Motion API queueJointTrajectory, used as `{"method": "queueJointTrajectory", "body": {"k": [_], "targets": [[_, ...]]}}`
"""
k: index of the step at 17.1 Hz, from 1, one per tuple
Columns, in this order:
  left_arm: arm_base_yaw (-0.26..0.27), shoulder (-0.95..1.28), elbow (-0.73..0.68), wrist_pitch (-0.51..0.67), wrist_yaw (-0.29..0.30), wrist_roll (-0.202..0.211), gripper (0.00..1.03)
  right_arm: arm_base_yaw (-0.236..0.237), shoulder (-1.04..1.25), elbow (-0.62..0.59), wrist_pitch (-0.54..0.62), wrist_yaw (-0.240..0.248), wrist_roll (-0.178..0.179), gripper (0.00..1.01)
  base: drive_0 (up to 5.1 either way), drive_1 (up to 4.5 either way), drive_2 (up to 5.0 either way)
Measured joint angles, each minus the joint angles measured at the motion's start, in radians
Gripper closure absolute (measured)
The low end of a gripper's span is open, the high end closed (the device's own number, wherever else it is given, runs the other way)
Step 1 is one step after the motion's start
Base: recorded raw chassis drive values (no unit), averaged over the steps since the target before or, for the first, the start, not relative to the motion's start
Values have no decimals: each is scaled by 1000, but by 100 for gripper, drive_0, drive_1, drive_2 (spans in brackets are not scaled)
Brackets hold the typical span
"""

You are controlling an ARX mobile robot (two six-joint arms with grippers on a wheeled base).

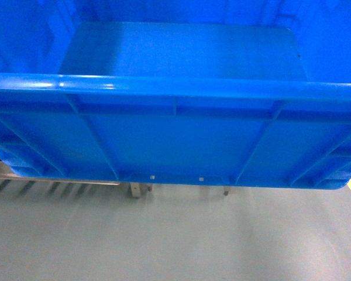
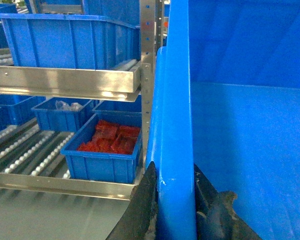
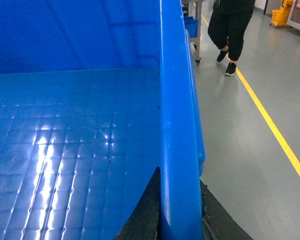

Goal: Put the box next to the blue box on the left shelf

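On your left, the left shelf [image 2: 65,80] is a silvery metal-framed rack; its lower deck shows rows of small white rollers [image 2: 25,155], and a perforated upright post [image 2: 147,75] stands just beside the carried crate. A blue box [image 2: 70,40] with ribbed walls sits on the upper level. Below it, a small blue tray [image 2: 105,160] holds crumpled red pieces, and a second small tray [image 2: 60,115] lies behind it. The left gripper [image 2: 176,210] straddles the crate's left wall, one black finger on each side of the thick rolled rim, pressed against it. The box [image 1: 175,140] fills the head view: bright-blue moulded plastic, its outer wall ribbed with vertical and diagonal struts, its inside bottom flat. It is held up off the grey floor [image 1: 175,240], not resting on the rack. The right gripper [image 3: 180,210] clamps the right wall likewise, dark fingers inside and outside the glossy rim. Further right, a yellow floor line [image 3: 270,125] runs past a person [image 3: 230,35] in dark trousers.
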Motion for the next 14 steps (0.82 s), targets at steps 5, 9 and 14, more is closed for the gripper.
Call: {"method": "queueJointTrajectory", "body": {"k": [5,9,14], "targets": [[0,-2,0,-3,6,-3,93,-1,5,0,0,-1,0,93,0,428,-427],[-2,-3,0,0,8,-4,93,-6,5,0,1,-5,0,93,0,428,-427],[-1,-3,0,-2,10,-7,93,-5,5,0,1,-5,0,93,-373,305,134]]}}
